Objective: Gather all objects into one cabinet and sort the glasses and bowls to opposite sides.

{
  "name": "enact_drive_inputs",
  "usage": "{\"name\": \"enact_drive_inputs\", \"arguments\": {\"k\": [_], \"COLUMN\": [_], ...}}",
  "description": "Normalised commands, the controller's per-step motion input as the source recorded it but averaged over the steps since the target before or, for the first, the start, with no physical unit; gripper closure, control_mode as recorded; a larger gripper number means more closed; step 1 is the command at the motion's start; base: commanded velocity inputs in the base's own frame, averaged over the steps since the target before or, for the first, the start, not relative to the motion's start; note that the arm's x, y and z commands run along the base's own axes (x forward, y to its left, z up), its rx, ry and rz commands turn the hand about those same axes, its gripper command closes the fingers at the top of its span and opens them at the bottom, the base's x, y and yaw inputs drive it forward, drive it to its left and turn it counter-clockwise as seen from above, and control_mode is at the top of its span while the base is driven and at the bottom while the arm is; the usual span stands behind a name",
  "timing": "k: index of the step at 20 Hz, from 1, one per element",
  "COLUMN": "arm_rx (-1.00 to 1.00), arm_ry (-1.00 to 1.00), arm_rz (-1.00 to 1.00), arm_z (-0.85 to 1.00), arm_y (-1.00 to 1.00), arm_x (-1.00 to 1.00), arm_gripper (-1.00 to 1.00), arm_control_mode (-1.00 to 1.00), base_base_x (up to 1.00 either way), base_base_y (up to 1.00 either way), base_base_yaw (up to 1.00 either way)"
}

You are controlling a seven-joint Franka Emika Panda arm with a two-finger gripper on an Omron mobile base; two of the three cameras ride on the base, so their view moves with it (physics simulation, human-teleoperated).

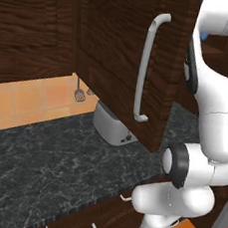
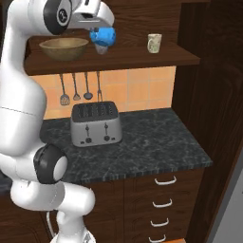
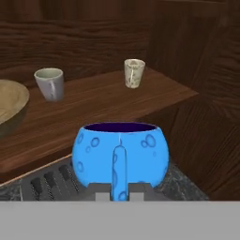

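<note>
Hand view – small bright blue handled bowl (image 3: 120,157): nearest the lens, upright, dark inside, its handle facing the camera and pinched between the two dark fingertips of the gripper (image 3: 119,193).
Hand view – shelf: dark brown wooden cabinet shelf (image 3: 93,101) beyond the bowl, bearing a light grey tumbler (image 3: 49,83), a beige speckled tumbler (image 3: 134,72) well apart from it, and the rim of a wide tan bowl (image 3: 10,103) at the left edge.
Right base view – blue bowl: held aloft at the shelf front, between the tan bowl and the speckled tumbler, above a silver toaster (image 2: 96,124) on the dark counter (image 2: 161,142).
Left base view – door: the cabinet's dark wood door (image 1: 125,57) stands open – pale grey bar handle (image 1: 146,64) facing the camera.
</note>
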Motion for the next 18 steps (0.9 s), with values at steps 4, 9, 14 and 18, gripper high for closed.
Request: {"name": "enact_drive_inputs", "arguments": {"k": [4,9,14,18], "arm_rx": [0.0,0.01,0.01,0.0], "arm_ry": [-0.08,0.24,0.09,-0.11], "arm_rz": [0.0,-0.01,0.0,0.0], "arm_z": [-0.35,-0.22,0.0,0.05], "arm_y": [-0.09,-0.2,-0.03,0.0], "arm_x": [0.04,0.49,0.51,0.16], "arm_gripper": [1.0,1.0,1.0,1.0], "arm_control_mode": [-1.0,-1.0,-1.0,-1.0], "base_base_x": [0.0,0.0,0.0,0.0], "base_base_y": [0.0,0.0,0.0,0.0], "base_base_yaw": [0.0,0.0,0.0,0.0]}}
